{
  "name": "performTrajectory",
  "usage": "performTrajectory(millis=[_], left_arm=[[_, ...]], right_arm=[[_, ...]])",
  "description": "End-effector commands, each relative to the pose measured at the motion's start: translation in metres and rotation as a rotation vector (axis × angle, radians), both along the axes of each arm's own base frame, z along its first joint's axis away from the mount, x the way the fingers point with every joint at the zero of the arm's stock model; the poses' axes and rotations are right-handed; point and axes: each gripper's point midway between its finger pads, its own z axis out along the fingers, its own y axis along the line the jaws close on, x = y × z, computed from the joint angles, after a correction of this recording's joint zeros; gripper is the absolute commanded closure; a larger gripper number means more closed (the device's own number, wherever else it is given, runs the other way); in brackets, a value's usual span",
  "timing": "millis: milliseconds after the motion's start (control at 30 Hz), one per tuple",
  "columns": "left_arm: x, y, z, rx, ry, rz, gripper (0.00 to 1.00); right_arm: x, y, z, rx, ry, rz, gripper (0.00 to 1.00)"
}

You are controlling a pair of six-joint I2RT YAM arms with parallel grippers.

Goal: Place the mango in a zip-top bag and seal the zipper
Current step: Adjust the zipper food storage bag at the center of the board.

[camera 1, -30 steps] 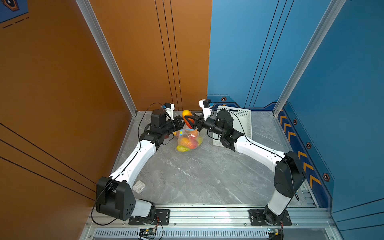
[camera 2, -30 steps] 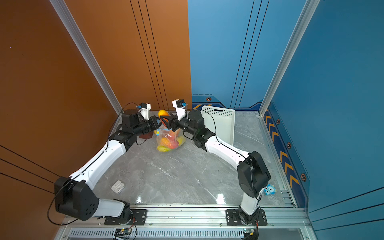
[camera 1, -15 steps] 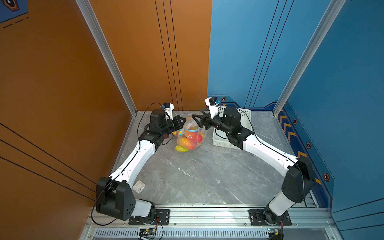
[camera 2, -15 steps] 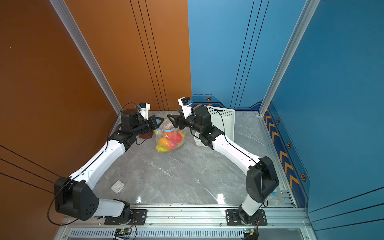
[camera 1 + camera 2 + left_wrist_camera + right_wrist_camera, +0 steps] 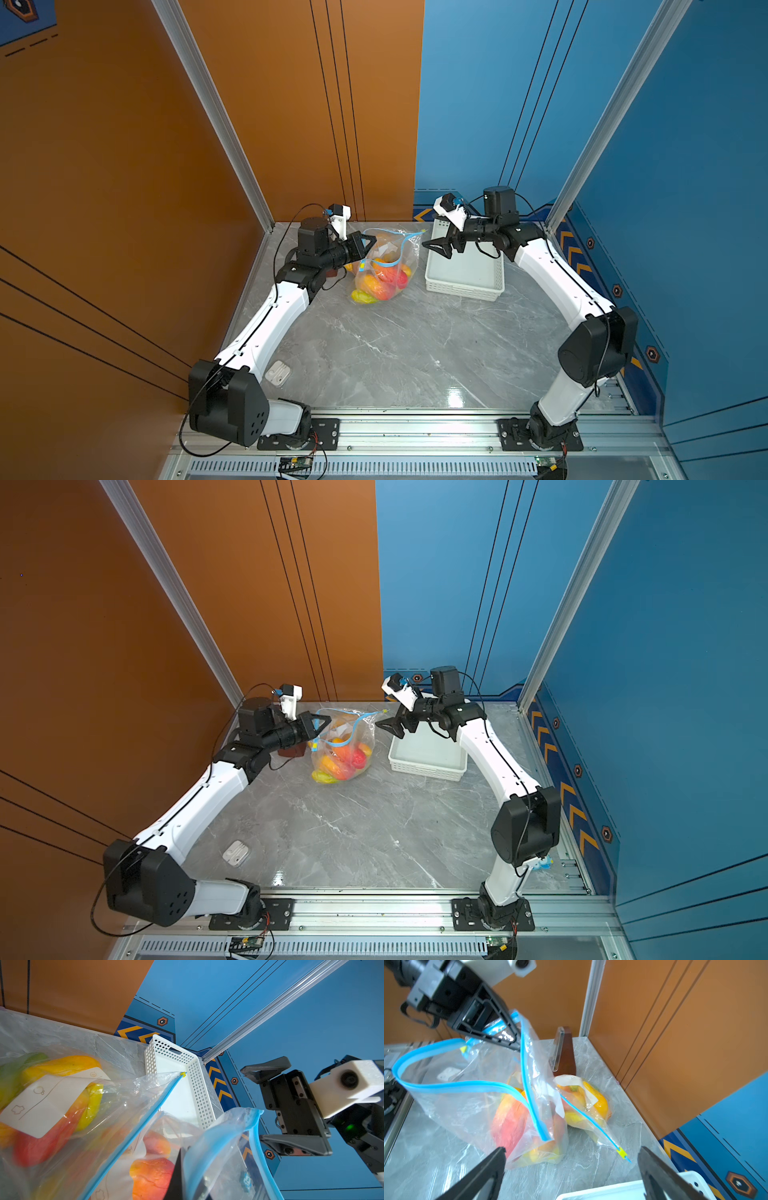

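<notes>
1. The red-and-orange mango (image 5: pixel 508 1120) lies at the bottom of the clear plastic zip-top bag (image 5: pixel 388 266). The bag rests near the back edge of the grey marble tabletop (image 5: pixel 395 353), with its mouth gaping and unsealed.
2. Your left tool (image 5: pixel 370 242) is clamped on the bag's rim. Your right tool (image 5: pixel 434 248) has its jaws wide apart and holds nothing. It hangs just beside the bag, over the white perforated plastic basket (image 5: pixel 465 286).
3. Expect thin, limp, slippery film, weighed down by heavy fruit that bruises easily. The blue zipper track (image 5: pixel 452 1084) looks like the stiffest part, so take hold there, on the free side opposite the left tool.
4. A second clear bag of fruit (image 5: pixel 587 1105), already zipped, lies just beside the open one. You could mistake its track for yours.
5. A brown wedge (image 5: pixel 564 1053) stands toward the back left corner, near both bags. The basket crowds your right tool's approach. A small white case (image 5: pixel 277 372) lies well apart, near the front left.
</notes>
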Motion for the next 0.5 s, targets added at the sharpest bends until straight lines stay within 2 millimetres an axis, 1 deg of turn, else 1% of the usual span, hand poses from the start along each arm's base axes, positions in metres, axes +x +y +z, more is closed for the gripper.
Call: performTrajectory(millis=[0,33,67,133,200,267,300,333,367,400,433,467], left_arm=[[-0.003,-0.012,0.013,-0.004,-0.066,-0.072,1.0],[-0.002,-0.014,0.011,-0.005,-0.061,-0.078,1.0],[0.0,-0.015,0.01,-0.004,-0.057,-0.081,1.0],[0.001,-0.017,0.006,-0.004,-0.048,-0.089,1.0],[0.002,-0.019,0.004,-0.004,-0.041,-0.098,0.97],[0.004,-0.02,0.002,-0.006,-0.036,-0.102,0.9],[0.004,-0.019,0.002,-0.007,-0.033,-0.1,0.85],[0.004,-0.018,0.003,-0.009,-0.036,-0.095,0.74],[0.005,-0.015,0.006,-0.013,-0.037,-0.085,0.67],[0.005,-0.011,0.009,-0.016,-0.043,-0.074,0.64],[0.005,-0.007,0.014,-0.021,-0.052,-0.063,0.55],[0.004,-0.001,0.021,-0.025,-0.066,-0.048,0.43]], right_arm=[[-0.025,0.021,-0.009,-0.082,-0.082,0.155,0.0],[-0.027,0.025,-0.01,-0.089,-0.092,0.164,0.01],[-0.03,0.03,-0.01,-0.082,-0.09,0.183,0.04],[-0.035,0.035,-0.007,-0.066,-0.088,0.208,0.16],[-0.037,0.037,-0.008,-0.064,-0.086,0.217,0.33],[-0.035,0.038,-0.012,-0.074,-0.07,0.201,0.56],[-0.034,0.037,-0.014,-0.081,-0.068,0.192,0.63],[-0.033,0.035,-0.016,-0.086,-0.061,0.183,0.66],[-0.033,0.034,-0.018,-0.088,-0.055,0.178,0.69],[-0.033,0.031,-0.019,-0.089,-0.05,0.173,0.74],[-0.032,0.029,-0.02,-0.089,-0.043,0.166,0.79],[-0.031,0.026,-0.021,-0.088,-0.037,0.158,0.86]])
